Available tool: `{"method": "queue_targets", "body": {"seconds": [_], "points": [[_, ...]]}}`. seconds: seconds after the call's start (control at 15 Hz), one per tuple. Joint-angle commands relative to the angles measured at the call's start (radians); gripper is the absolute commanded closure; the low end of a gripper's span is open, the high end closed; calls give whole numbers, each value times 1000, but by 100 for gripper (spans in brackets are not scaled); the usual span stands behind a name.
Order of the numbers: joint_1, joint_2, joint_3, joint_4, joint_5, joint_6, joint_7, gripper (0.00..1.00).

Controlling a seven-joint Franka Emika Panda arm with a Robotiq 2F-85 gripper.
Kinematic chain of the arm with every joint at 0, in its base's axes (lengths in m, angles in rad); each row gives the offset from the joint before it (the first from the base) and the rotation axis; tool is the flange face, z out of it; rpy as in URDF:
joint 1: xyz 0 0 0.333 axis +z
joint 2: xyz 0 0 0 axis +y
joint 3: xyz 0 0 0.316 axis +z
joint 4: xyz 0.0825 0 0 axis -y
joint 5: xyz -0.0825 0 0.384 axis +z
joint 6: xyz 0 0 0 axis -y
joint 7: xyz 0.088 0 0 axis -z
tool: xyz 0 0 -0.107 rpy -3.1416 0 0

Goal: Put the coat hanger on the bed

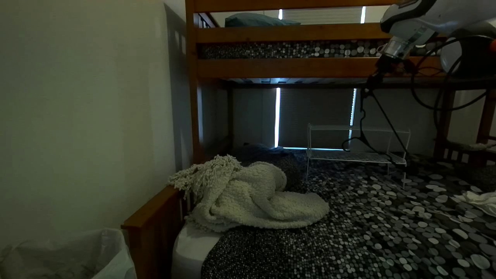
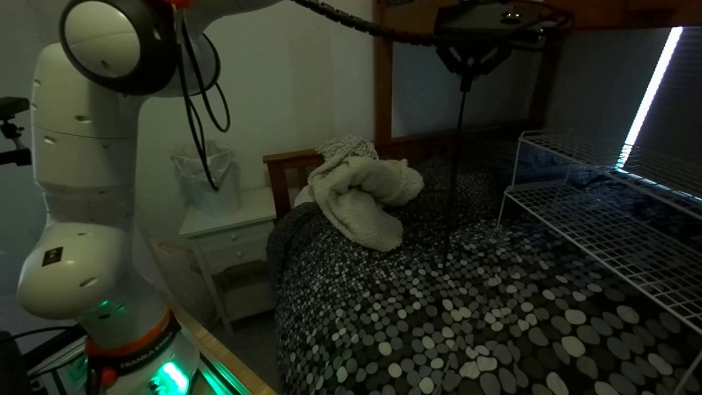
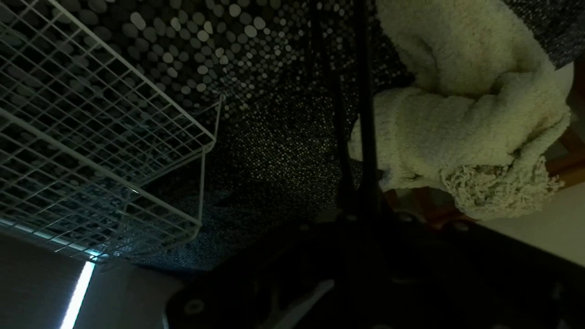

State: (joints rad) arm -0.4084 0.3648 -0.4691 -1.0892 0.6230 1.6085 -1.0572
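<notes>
Gripper [image 2: 466, 82] clamps coat hanger [image 2: 454, 169] by one end, dangling it lengthwise, presumably for lowering onto bed [image 2: 493, 334], inward of the edge where blanket [image 2: 373, 214] lies heaped.

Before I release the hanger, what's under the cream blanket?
In an exterior view, the dotted cover and some white bedding run under the cream blanket at its near edge. Anything else beneath its folds is covered in every view.
</notes>
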Motion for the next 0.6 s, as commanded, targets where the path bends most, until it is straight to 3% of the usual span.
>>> {"method": "queue_targets", "body": {"seconds": [0.0, 0.27, 0.53], "points": [[0, 1, 0, 0, 1, 0, 0, 92], [4, 3, -2, -4, -16, -1, -20, 98], [60, -15, -15, -163, -202, 64, -157, 98]]}}
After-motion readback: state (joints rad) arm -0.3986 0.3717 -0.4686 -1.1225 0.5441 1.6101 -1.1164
